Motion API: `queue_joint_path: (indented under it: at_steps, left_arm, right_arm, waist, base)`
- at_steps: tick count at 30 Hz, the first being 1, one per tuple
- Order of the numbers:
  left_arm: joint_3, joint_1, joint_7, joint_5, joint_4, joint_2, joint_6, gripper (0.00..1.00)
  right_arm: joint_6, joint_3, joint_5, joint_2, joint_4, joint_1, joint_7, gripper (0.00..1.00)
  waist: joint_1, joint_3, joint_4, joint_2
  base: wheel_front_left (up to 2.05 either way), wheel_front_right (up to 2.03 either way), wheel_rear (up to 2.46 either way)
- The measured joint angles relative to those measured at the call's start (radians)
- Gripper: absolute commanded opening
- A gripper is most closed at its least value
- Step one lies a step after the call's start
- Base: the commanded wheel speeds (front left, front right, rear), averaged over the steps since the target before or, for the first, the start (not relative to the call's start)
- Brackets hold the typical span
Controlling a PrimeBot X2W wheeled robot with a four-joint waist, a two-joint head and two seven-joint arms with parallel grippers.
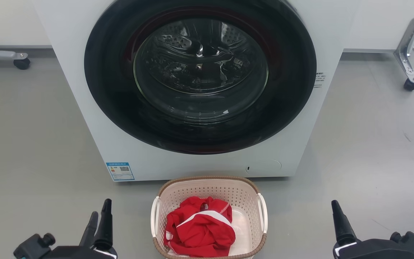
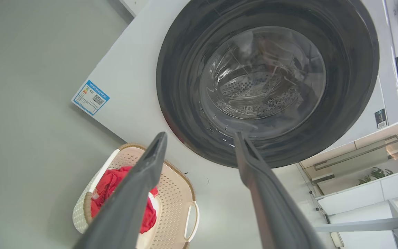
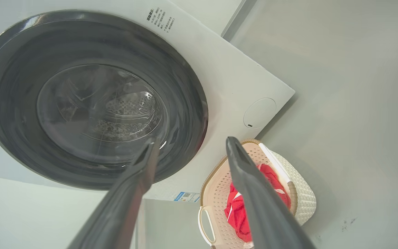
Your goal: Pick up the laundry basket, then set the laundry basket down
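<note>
The laundry basket point(image 1: 210, 190) sat on the floor point(image 1: 31, 144) just before the washing machine point(image 1: 84, 108), between the left hand point(image 2: 199, 135) and right hand point(image 3: 192, 141), both wide and empty. Uneven lifting could tilt it and spill the red garment point(image 1: 199, 230).

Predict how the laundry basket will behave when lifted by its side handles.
Probably light: the laundry basket is perforated plastic holding a red garment. Likely stiff enough to keep its shape. It may tilt if lifted by one white handle.

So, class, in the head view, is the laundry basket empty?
No, a crumpled red garment with a white stripe lies inside the laundry basket.
</note>
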Motion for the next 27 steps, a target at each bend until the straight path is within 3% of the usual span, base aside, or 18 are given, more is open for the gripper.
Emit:
queue_joint_path:
  at_steps: [27]
  left_arm:
    - [-0.133,0.020,-0.097,0.468,-0.029,0.036,0.070,1.00]
  right_arm:
    - [-0.070,0.153,-0.437,-0.015,0.002,-0.005,-0.096,1.00]
  waist:
    - [0.0000,0.010,-0.002,0.0000]
  base:
    - [0.00,0.00,0.00]
